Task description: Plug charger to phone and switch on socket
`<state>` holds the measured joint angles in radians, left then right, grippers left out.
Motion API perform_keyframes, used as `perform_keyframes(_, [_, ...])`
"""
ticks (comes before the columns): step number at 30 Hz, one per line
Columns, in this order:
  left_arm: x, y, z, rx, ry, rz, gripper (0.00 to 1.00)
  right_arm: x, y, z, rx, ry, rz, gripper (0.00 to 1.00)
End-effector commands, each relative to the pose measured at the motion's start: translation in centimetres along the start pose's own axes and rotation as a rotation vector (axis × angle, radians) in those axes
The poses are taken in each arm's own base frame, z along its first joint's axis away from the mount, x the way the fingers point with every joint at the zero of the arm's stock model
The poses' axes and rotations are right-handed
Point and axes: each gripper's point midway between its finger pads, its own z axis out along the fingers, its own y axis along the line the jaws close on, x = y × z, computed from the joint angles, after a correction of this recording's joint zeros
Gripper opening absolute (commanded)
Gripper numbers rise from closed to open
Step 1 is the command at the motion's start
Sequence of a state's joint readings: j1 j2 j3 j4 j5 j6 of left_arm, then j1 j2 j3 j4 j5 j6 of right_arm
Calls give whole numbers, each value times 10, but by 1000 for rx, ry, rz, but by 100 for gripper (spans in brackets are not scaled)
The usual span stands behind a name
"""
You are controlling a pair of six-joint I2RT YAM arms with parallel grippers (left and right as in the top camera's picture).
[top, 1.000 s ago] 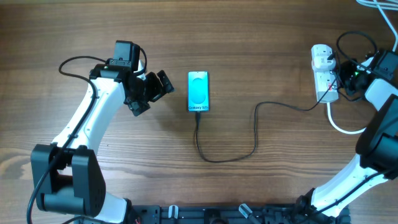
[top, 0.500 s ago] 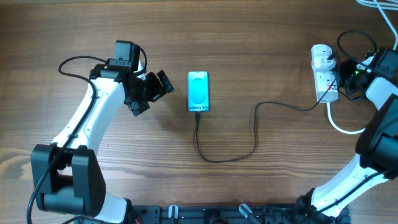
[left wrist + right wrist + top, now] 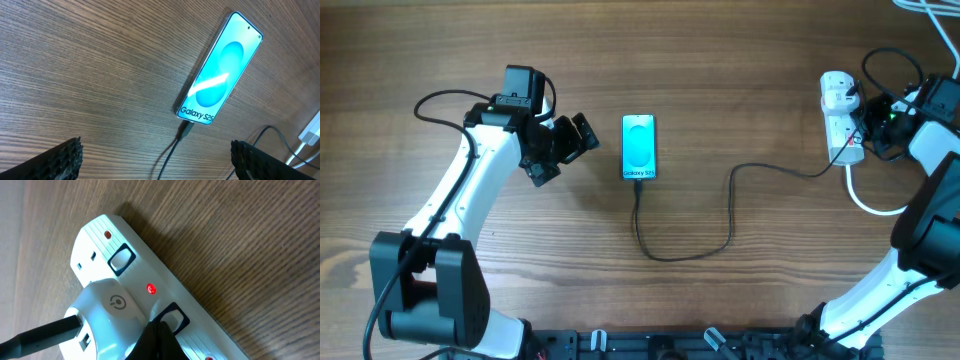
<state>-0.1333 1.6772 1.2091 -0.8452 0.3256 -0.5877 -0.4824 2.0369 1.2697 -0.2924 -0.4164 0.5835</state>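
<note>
Phone (image 3: 639,147) flat at table centre, screen up and lit; charger (image 3: 731,210) tip seated in its lower end, cable looping right to socket (image 3: 838,118) at far right. Left gripper (image 3: 568,143) just beside phone, jaws wide, holding nothing (probably parked clear, plugging looks done). Right gripper (image 3: 159,331) pinched shut into one blunt tip, set on rocker switch (image 3: 172,317) next to plug (image 3: 107,311); closed fingers suit pressing; red lamp (image 3: 150,288) glows, suggesting power on.
</note>
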Motion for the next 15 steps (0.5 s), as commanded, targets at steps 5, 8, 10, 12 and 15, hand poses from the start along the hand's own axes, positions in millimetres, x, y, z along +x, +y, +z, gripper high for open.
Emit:
perform_keyframes(5, [0,0,-6,-2,-19,37,100,41,-42,-3,210,97,103,4])
perform_keyframes(8, [0,0,-6,-2,-19,39,100,29,-32,-32,220,36,95,4])
perform_keyframes(10, [0,0,-6,-4,-17,39,100,19,-23,-55,230,-24,77,4])
perform_keyframes(12, [1,1,-6,-7,-12,37,100,7,-10,-90,237,-117,52,4])
perform_keyframes(15, [5,4,-6,-18,2,31,100,-4,23,-158,187,-272,8,5])
